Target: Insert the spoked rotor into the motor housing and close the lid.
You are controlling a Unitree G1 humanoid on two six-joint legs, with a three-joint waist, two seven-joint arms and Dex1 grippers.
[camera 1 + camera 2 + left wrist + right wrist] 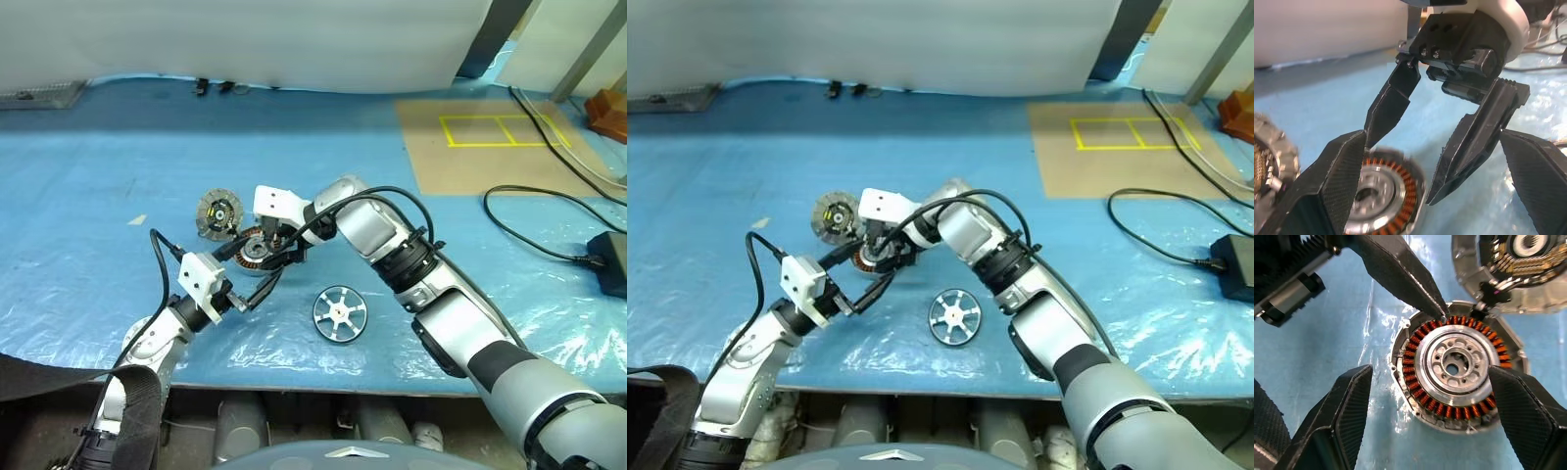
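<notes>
The motor housing (257,250) lies on the blue sheet, copper windings and silver centre facing up (1454,367). Its lid (219,211) is swung open and rests beside it, behind and to the left. To the right, nearer the table's front edge, the spoked rotor (339,314) lies by itself. My right gripper (281,251) hangs just above the housing, pointing down, open and holding nothing. My left gripper (263,276) reaches in from the left, open, one fingertip (1442,313) close to the housing's rim.
The table is covered by a wrinkled blue plastic sheet (118,255). A brown mat with yellow tape (490,142) lies at the back right. A black cable (529,235) leads to a black adapter (612,264) at the right edge. The table's front edge (323,387) is close to the rotor.
</notes>
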